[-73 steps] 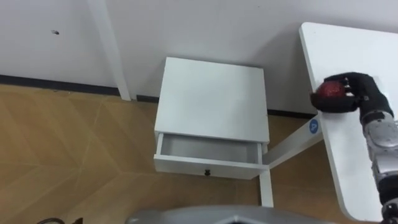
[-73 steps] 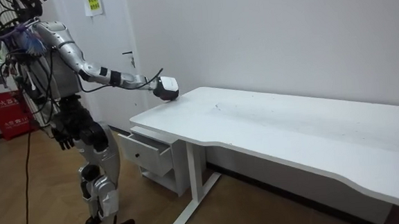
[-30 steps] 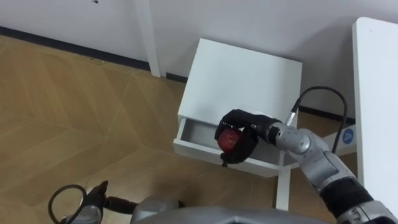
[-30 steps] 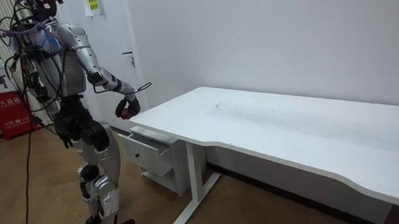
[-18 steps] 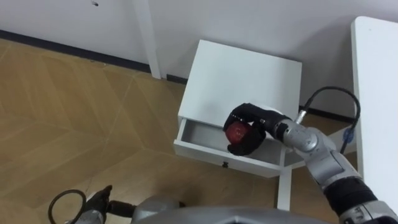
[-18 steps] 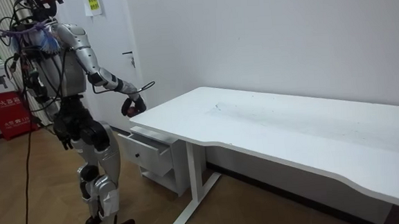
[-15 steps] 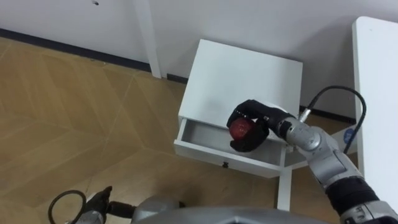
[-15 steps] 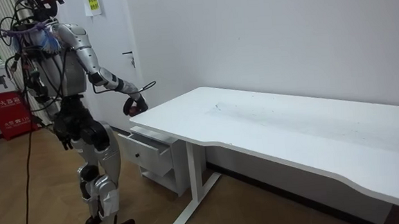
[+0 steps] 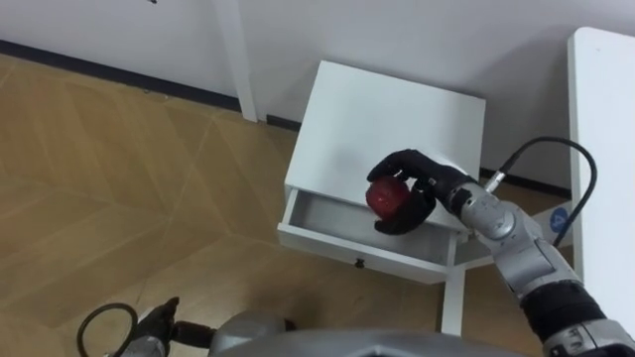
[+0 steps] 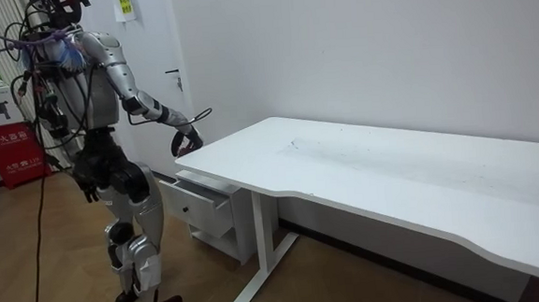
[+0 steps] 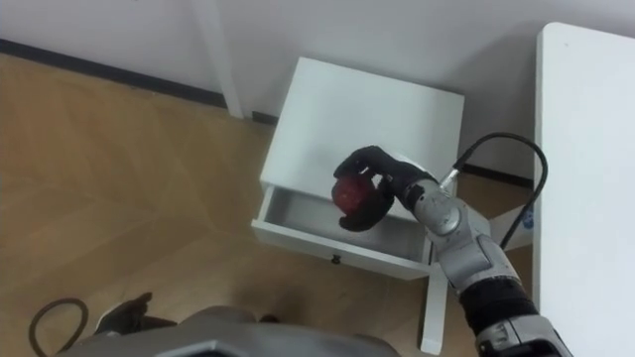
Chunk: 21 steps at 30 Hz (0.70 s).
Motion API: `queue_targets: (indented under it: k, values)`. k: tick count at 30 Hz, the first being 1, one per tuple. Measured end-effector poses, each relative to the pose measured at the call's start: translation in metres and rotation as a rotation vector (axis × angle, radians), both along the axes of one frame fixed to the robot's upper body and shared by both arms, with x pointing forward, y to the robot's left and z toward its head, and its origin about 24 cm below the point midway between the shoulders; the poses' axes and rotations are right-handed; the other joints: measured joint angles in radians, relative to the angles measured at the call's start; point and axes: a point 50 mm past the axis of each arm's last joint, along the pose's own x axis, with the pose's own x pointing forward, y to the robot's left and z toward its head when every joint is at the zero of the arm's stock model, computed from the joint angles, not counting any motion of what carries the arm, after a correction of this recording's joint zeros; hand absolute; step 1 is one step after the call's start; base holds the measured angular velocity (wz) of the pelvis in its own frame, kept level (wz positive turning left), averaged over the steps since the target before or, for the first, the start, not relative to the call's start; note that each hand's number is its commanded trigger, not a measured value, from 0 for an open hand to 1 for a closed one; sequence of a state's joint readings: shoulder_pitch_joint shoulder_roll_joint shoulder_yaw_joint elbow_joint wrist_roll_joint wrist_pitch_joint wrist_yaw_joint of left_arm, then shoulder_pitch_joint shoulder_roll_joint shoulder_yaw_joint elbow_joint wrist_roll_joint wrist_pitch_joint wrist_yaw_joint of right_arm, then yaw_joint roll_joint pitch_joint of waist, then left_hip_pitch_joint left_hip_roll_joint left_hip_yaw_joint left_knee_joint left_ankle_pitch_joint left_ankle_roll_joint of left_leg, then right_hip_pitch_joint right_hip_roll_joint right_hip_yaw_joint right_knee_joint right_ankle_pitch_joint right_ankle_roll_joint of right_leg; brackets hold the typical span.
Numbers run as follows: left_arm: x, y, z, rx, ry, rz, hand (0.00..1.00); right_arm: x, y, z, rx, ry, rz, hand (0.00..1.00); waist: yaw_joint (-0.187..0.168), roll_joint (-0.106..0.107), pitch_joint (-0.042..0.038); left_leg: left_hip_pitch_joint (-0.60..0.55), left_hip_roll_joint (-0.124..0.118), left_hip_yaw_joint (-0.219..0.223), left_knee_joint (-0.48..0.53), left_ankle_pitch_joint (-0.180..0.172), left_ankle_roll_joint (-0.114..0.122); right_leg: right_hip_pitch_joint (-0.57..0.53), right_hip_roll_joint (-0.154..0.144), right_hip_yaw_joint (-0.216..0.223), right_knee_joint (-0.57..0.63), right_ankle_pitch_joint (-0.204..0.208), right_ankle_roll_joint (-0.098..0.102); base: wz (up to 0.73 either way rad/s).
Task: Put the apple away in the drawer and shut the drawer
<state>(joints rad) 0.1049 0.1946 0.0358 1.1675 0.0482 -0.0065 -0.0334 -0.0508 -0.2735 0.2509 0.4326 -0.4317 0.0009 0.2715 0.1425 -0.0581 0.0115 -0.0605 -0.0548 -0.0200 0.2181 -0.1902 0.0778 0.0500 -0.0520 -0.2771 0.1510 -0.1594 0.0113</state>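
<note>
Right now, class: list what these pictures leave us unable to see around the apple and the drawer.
1. Eye views: the right hand covers the apple's far side and the drawer floor beneath.
2. Room view: the apple is too small and masked by the dark hand; the drawer's front hides its inside.
3. Eye views: the table is cut off by the right edge.
</note>
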Motion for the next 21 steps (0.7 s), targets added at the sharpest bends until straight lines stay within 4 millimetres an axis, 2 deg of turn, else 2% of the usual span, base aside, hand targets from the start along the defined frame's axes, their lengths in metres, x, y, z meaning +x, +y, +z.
queue_targets:
  k: [15,21]
  values:
    - [-0.008,0.0,-0.001,0.002,0.015,0.0,0.0,-0.002,-0.004,-0.005,-0.008,-0.001,-0.032,0.0,-0.004,-0.003,-0.0016,0.002,0.0,0.004,0.004,0.0,0.0,0.003,-0.002,0.0,0.0,0.0,0.0,0.0]
    - [-0.011,0.001,-0.001,0.006,0.02,0.006,0.0,-0.013,-0.014,-0.021,0.032,0.072,-0.107,0.0,-0.011,-0.004,-0.0022,0.003,-0.002,0.01,0.007,0.0,0.001,0.005,-0.001,0.002,0.001,0.0,0.001,-0.01]
